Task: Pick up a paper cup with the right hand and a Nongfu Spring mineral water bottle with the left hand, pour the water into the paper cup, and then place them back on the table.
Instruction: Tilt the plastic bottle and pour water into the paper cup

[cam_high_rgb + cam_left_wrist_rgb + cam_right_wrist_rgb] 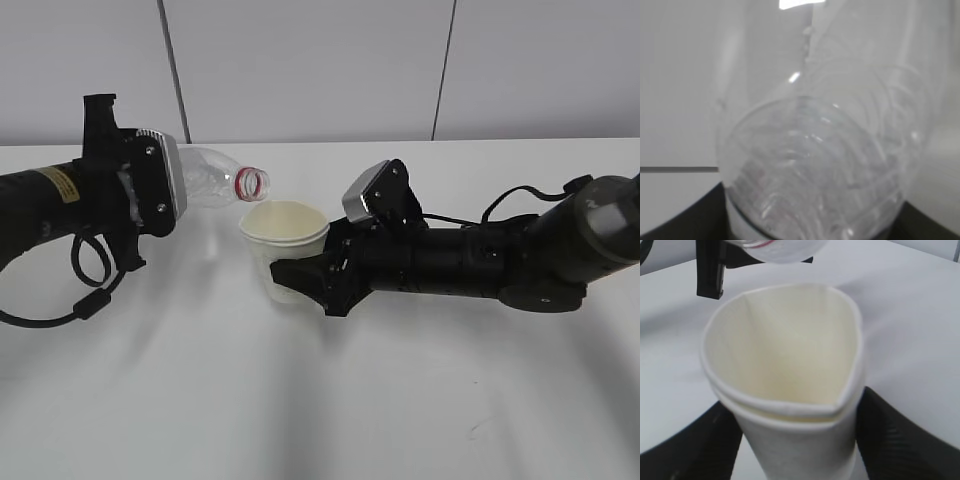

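Observation:
My left gripper (150, 195) is shut on the clear water bottle (215, 182), which lies almost level with its red-ringed open neck (251, 183) just above the cup's rim. The bottle (815, 165) fills the left wrist view, and the gripper's jaws show only as dark corners. My right gripper (300, 275) is shut on the white paper cup (283, 245) and holds it upright just above the table (300, 420). In the right wrist view the cup (785, 365) is squeezed out of round between the fingers (900, 440); its cream inside shows no clear water. The bottle's neck (782, 252) shows at the top.
The white table (450, 400) stretches out all round both arms. A looping black cable (95, 275) hangs under the left arm. A grey panelled wall (350, 70) stands behind the table.

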{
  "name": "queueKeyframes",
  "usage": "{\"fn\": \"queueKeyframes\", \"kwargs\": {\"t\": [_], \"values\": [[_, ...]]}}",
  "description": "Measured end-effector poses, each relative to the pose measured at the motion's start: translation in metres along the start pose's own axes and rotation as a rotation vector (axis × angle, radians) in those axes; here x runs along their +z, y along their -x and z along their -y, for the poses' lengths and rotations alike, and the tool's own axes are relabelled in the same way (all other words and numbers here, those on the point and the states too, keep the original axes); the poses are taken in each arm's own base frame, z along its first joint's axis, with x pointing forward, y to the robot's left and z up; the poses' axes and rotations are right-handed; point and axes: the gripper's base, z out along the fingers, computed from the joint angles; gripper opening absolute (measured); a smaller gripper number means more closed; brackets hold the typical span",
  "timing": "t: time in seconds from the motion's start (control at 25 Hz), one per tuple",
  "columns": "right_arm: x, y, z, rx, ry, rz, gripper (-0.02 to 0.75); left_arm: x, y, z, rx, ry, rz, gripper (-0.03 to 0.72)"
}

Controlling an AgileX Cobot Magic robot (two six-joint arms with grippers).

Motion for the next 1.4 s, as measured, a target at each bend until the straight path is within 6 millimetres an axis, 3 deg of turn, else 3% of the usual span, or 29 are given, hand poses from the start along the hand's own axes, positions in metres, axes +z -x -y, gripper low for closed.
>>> {"fn": "queueKeyframes", "kwargs": {"t": [1.4], "values": [[0.0001, -0.0014, -0.0025, -0.028, 0.03, -0.018, 0.507, 0.0004, 0.0068, -0.0067, 0.194, 0.086, 0.009, 0.397]]}}
